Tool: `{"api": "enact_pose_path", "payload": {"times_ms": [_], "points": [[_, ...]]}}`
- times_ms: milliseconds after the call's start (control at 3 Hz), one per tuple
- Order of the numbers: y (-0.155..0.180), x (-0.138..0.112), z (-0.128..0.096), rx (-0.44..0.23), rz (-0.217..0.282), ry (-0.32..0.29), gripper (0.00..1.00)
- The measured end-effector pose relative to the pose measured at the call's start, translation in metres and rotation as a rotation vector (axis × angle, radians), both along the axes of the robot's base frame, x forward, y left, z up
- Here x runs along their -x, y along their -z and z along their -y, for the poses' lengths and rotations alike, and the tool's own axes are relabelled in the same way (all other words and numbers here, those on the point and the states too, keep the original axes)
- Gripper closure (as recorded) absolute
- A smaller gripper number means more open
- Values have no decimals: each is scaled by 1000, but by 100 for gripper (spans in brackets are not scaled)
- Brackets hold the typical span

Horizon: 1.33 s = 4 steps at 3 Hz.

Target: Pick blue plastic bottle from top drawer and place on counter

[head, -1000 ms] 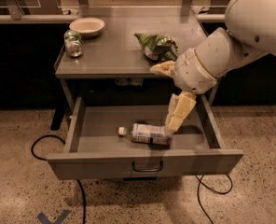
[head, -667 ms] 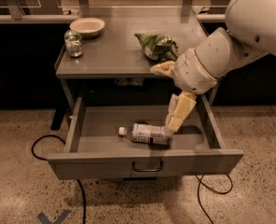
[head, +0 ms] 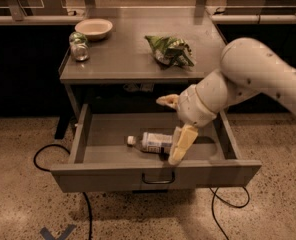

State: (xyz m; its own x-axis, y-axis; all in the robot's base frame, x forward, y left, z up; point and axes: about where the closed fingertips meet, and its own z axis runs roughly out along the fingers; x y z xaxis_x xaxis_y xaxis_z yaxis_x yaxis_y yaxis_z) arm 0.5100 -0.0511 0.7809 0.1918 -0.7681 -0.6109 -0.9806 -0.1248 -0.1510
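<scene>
The blue plastic bottle (head: 150, 141) lies on its side in the open top drawer (head: 113, 176), white cap pointing left. My gripper (head: 178, 151) hangs from the white arm down into the drawer, right at the bottle's base end and covering it. The counter (head: 123, 59) is the grey tabletop above the drawer.
On the counter stand a cream bowl (head: 93, 28) and a green and silver drink can at the back left, and a green crumpled bag (head: 169, 50) at the right. Black cables (head: 43, 151) lie on the speckled floor on both sides of the drawer.
My gripper has moved down inside the drawer, from above the bottle's right side to its base end. The bottle has not moved.
</scene>
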Motion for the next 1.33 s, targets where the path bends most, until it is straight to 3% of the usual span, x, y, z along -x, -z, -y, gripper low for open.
{"api": "enact_pose_path", "payload": {"times_ms": [333,667,1000,1333], "points": [[76,-7,2,47,3,62,0],[77,-23,-1,37,62,99,0],[77,-24,-1,36,63,99,0],[53,-44,-11,42,94,86,0]]}}
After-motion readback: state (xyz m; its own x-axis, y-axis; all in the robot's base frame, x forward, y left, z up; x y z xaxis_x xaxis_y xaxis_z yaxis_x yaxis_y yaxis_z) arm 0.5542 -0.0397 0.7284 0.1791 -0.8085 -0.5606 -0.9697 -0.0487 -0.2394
